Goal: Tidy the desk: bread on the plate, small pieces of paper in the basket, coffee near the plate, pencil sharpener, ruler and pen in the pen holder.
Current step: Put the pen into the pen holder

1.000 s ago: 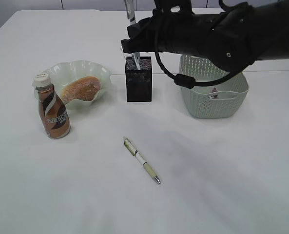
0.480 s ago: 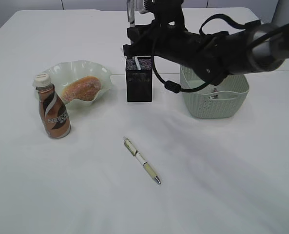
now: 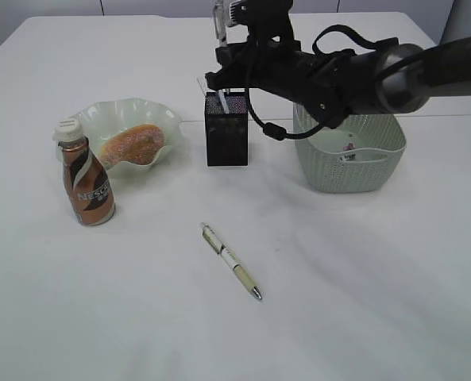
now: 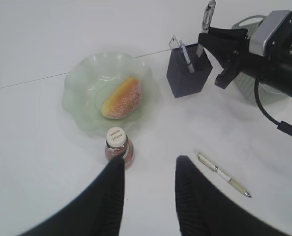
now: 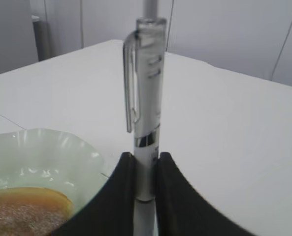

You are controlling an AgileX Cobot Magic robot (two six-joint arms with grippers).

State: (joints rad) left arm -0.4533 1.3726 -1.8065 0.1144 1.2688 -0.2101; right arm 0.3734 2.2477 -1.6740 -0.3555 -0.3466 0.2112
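Status, clock refs per ext. view, 12 = far edge.

Done, as far as visible: bread [image 3: 132, 144] sits in plate [image 3: 165, 121] at approx. 10 o'clock. Coffee [image 3: 86, 182] stands just beside plate, on its 7 o'clock side. Paper bits [image 3: 348, 148] lie in basket [image 3: 376, 167] at 2 o'clock. Pen holder [image 3: 226, 135] at 12 o'clock already has thin items standing in it [image 4: 183, 49]; which ones, cannot tell. Sharpener not seen.

In hand: right gripper [image 5: 142, 183] pinching a silver clip pen [image 5: 146, 78] upright, low on the barrel, over the holder's mouth. Judged: insertion under way, release not yet done.

Left to do: second pen [image 3: 231, 260], pale barrel, lies loose on desk [image 3: 362, 302] at 6 o'clock, well apart from holder. Left gripper [image 4: 148, 174] spread, nothing btwn fingers, hovers above coffee and loose pen.

Markings: bottle label reads "NESCAFE". No other legible writing; cap print too small.
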